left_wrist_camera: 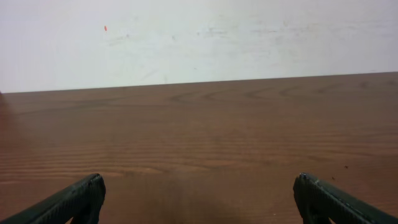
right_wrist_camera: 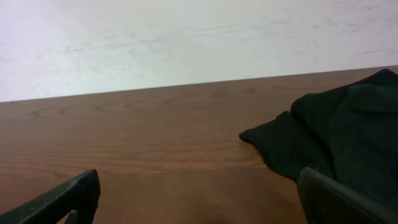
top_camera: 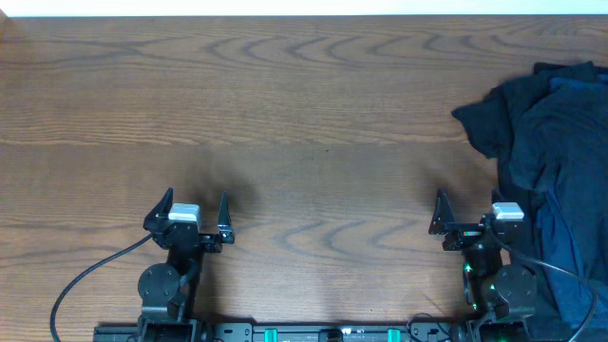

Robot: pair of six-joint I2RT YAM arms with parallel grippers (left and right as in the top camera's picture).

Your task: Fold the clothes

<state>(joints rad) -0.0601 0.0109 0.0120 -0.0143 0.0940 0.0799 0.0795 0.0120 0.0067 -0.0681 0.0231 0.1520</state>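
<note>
Clothes [top_camera: 556, 161] lie in a crumpled dark heap, black and navy blue, along the right edge of the wooden table [top_camera: 285, 114]. The heap runs from the far right part down to the near edge beside the right arm's base. One black corner of cloth points left onto the bare wood. The left gripper [top_camera: 197, 201] is raised near the front edge, well apart from the heap, its jaws spread wide with nothing between them. The right gripper [top_camera: 465, 204] sits just beside the heap's left border, its jaws likewise spread wide and empty. In its wrist view the cloth lies ahead and to the right. A white wall [left_wrist_camera: 199, 37] stands behind the table.
</note>
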